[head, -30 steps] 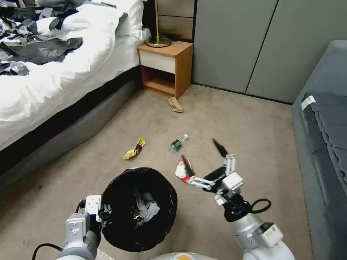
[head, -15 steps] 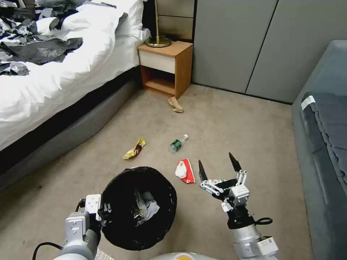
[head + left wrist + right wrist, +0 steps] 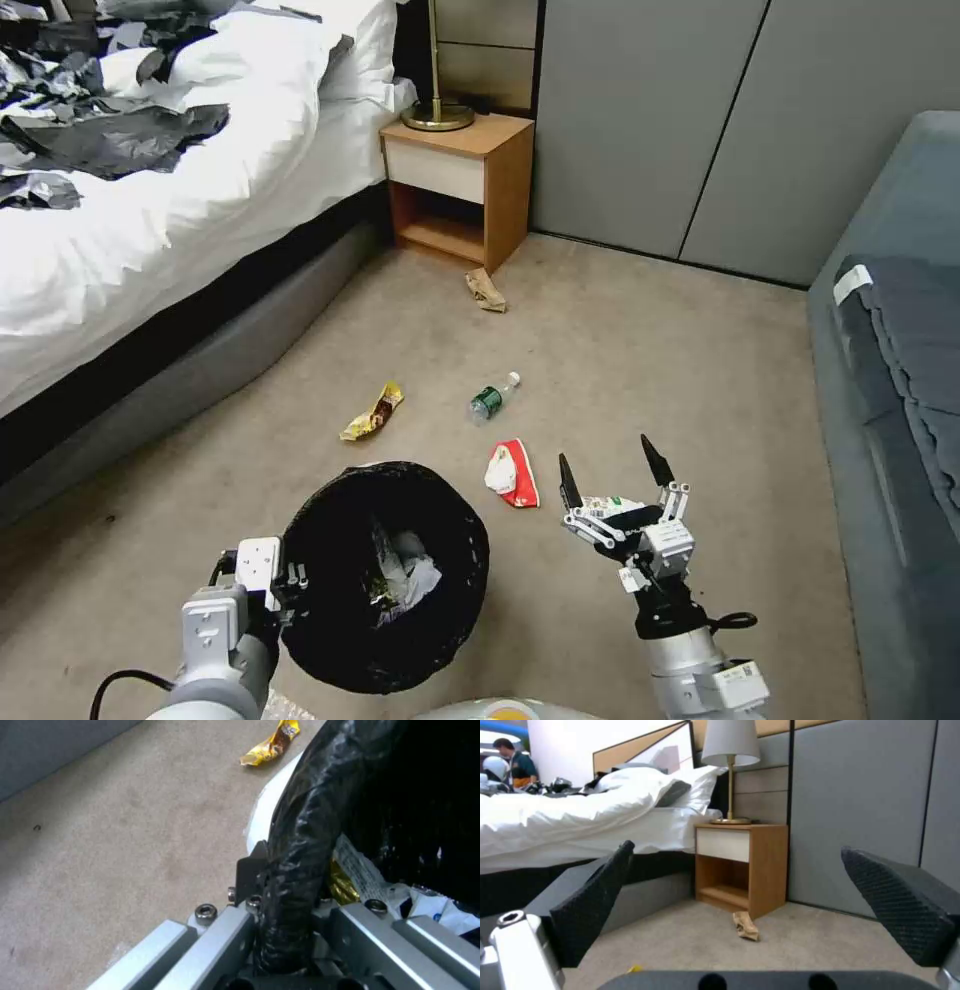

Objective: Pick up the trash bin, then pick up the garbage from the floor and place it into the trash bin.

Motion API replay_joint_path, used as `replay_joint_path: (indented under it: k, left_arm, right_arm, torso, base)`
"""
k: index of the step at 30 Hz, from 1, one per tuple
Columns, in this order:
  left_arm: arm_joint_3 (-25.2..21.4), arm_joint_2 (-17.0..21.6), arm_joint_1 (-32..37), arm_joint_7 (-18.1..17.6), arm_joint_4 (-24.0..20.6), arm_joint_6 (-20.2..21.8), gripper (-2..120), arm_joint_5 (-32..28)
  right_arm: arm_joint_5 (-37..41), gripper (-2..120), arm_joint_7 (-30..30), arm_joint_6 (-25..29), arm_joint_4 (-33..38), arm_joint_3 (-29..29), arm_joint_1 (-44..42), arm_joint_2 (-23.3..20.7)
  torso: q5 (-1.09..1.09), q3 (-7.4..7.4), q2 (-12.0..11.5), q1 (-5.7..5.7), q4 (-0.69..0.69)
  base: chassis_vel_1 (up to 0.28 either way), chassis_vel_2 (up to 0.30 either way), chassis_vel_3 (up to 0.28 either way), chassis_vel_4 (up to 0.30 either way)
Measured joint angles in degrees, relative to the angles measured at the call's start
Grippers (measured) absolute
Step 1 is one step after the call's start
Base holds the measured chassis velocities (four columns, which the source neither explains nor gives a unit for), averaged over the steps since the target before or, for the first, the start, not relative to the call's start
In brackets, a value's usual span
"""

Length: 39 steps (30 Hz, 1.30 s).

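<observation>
Fingers of the right gripper (image 3: pixel 612 470) are spread empty, having swung off the red-white crumpled packet (image 3: pixel 510 472), now at its nine o'clock on the carpet. Left gripper (image 3: pixel 285 907) clamps the rim of the black-bagged round white plastic trash bin (image 3: pixel 385 575). Regrasp judged necessary.

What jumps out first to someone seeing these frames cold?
The trash bin, black-lined with litter already inside, hangs off the floor with the left gripper clamped on its rim. Beside it the right gripper points up, open and empty, near a red-white packet. A small bottle and yellow wrapper lie beyond.
</observation>
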Motion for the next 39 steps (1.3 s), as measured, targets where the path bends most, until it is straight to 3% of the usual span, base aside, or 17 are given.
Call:
replay_joint_path:
  k: [6,26,39]
  left_arm:
    - [0.0,0.0,0.2,0.0,-0.2,0.0,0,0.1]
    - [-0.2,0.0,0.1,-0.1,-0.3,0.0,0,0.1]
    - [-0.2,0.0,-0.1,-0.1,0.0,0.0,0,0.0]
  right_arm:
    - [0.3,100,-0.3,-0.6,0.4,0.3,0.0,-0.1]
    - [0.2,100,-1.5,0.8,-0.7,1.4,0.7,0.3]
    - [-0.1,100,-1.8,2.0,-1.4,2.1,1.3,0.4]
  torso:
    - [0.00,0.00,0.0,-0.01,0.00]
    - [0.00,0.00,0.0,0.01,0.00]
    - [0.00,0.00,0.0,0.01,0.00]
  base:
    - [-0.025,0.029,0.027,-0.027]
    - [-0.163,0.160,0.172,-0.155]
    - [-0.026,0.014,0.024,-0.022]
